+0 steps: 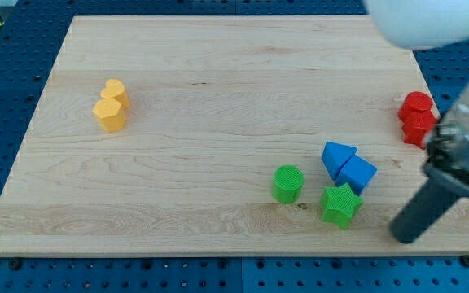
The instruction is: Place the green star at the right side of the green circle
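The green star [340,204] lies on the wooden board near the view's bottom right. The green circle [287,184] stands just to its left, a small gap between them. My tip [405,237] is at the end of the dark rod, to the right of the green star and slightly below it, apart from it.
Two blue blocks [348,165] sit touching each other just above the green star. Two red blocks [418,117] stand near the board's right edge. Two yellow blocks [111,106] stand at the upper left. The wooden board [218,98] lies on a blue perforated table.
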Tool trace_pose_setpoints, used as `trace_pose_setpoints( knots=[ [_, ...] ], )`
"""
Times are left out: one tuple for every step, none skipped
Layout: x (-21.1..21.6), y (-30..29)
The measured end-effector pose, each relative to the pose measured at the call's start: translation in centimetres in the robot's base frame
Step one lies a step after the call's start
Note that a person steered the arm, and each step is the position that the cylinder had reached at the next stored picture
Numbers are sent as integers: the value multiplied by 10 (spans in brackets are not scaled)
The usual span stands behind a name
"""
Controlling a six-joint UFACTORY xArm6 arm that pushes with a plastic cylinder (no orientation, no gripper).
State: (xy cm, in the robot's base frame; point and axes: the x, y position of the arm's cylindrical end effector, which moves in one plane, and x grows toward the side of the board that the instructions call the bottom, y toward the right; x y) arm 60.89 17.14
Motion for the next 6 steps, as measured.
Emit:
trace_pose_setpoints(
  knots=[
    [-6,-49],
    [-25,-73],
    [-32,-80],
    [-13,-85],
    [-7,-129],
    [-39,-140]
  ],
)
